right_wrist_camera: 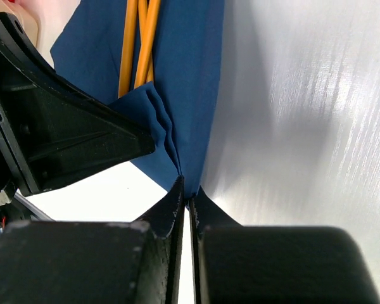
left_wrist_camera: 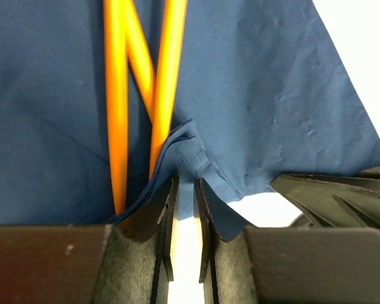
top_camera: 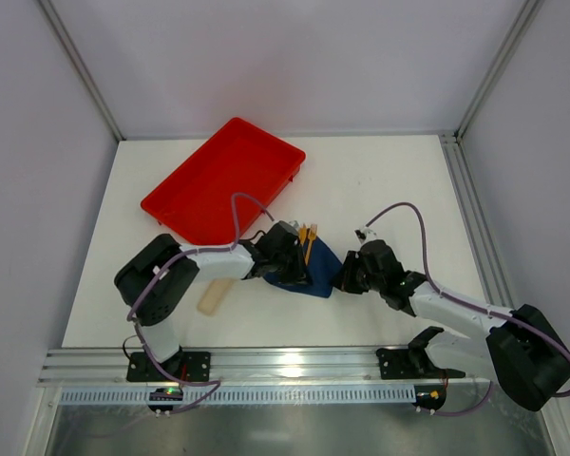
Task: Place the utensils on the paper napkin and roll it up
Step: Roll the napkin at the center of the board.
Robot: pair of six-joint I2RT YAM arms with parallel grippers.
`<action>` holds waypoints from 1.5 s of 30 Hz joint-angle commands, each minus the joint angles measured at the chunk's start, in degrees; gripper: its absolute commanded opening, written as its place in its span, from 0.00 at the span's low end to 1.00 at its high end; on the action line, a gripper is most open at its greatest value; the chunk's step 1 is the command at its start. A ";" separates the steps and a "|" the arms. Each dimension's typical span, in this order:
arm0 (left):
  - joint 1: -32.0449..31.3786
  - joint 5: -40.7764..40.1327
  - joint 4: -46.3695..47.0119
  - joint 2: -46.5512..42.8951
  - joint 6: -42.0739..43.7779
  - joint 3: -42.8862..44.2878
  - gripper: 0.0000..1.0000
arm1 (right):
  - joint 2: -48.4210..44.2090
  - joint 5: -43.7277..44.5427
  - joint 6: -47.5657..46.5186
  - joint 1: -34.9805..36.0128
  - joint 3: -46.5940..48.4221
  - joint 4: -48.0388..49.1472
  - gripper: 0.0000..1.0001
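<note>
The navy paper napkin (top_camera: 315, 277) lies between my two grippers, with the orange utensils (top_camera: 309, 241) resting on it and their heads sticking out past its far edge. In the left wrist view the utensils (left_wrist_camera: 117, 95) cross on the napkin (left_wrist_camera: 266, 95), and my left gripper (left_wrist_camera: 187, 183) is partly open at a lifted fold of its near edge. In the right wrist view my right gripper (right_wrist_camera: 189, 195) is shut on a bunched corner of the napkin (right_wrist_camera: 193, 76), with the utensils (right_wrist_camera: 139, 44) beyond. The two grippers (top_camera: 290, 261) (top_camera: 344, 277) sit close together at the napkin's sides.
A red tray (top_camera: 185, 195) lies tilted at the back left, just behind the left arm. A pale beige strip (top_camera: 212, 296) rests on the table under the left forearm. The left gripper's black body (right_wrist_camera: 63, 133) fills the left of the right wrist view.
</note>
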 commanded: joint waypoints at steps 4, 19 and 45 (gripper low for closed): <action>-0.33 0.45 1.93 0.90 -0.17 2.11 0.19 | -0.78 -0.58 1.13 -0.09 1.28 1.46 0.04; -0.25 -0.70 0.44 0.46 0.62 2.02 0.19 | 2.65 -4.97 6.75 -0.18 4.98 6.82 0.04; -0.34 -1.49 0.53 -0.42 0.18 1.58 0.20 | 11.44 -7.87 7.54 -0.09 7.17 15.88 0.04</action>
